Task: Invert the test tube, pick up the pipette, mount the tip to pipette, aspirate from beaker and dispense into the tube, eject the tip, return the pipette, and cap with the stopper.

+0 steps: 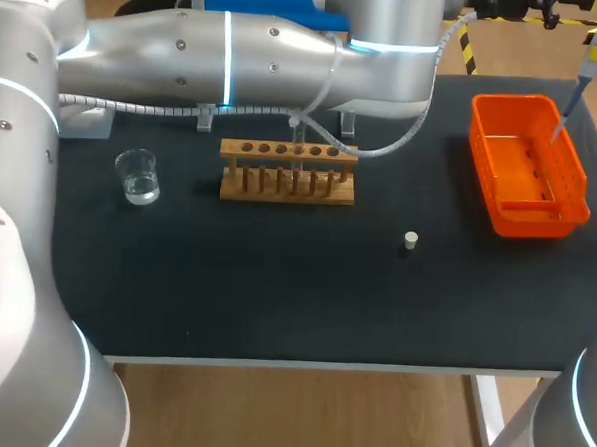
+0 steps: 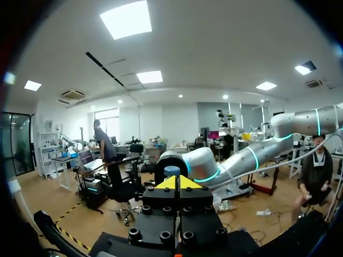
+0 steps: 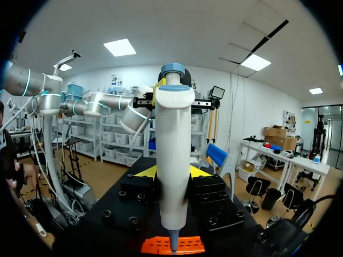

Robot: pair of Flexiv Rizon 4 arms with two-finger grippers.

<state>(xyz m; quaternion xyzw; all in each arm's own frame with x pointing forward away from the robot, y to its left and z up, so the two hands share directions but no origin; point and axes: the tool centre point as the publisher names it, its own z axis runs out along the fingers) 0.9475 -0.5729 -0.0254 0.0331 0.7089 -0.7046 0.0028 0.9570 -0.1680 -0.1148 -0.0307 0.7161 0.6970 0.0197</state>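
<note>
While the right tool (image 3: 171,174) pinches the one white, blue-capped plastic pipette (image 3: 172,155) upright, its nozzle hangs over the single orange plastic basket (image 1: 527,220) at the black table's (image 1: 275,292) two o'clock. One small white stopper (image 1: 410,240) lies near centre. One wooden rack (image 1: 287,188) at twelve holds one clear glass test tube (image 1: 298,161). One glass beaker (image 1: 138,175) sits at ten. The left tool (image 2: 179,182) is pressed together, and the left arm (image 1: 237,50) is stretched along the twelve o'clock edge.

Left claw (image 2: 179,183): yellow tips pressed together, pointing out level. Blue round cap (image 2: 172,171) just ahead of them. Silver arm (image 2: 252,155), cyan rings, beyond, running right.
</note>
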